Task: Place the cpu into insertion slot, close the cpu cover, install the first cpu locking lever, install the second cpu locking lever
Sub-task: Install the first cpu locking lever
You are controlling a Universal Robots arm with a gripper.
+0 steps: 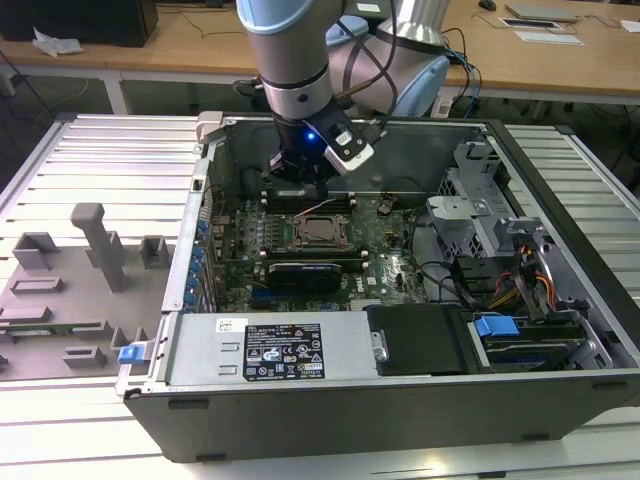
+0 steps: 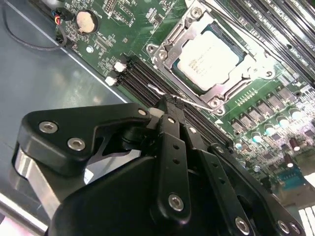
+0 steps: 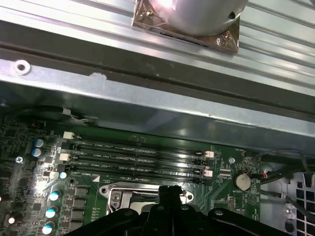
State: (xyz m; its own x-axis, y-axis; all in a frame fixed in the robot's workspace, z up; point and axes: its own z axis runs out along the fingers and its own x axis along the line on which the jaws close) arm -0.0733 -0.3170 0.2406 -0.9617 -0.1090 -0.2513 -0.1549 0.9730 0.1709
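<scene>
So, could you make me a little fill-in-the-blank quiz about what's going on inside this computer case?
1. The cpu lies on a ___ motherboard.
2. The cpu cover is ___ over the cpu, which shows through its square window.
3. The claw has its fingers ___, with the tips near the long black memory slots.

Missing words: green; closed; shut.

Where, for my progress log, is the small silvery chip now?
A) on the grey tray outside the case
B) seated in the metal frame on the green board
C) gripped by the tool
B: in the second wrist view the chip lies flat inside the metal frame on the green board.
</scene>
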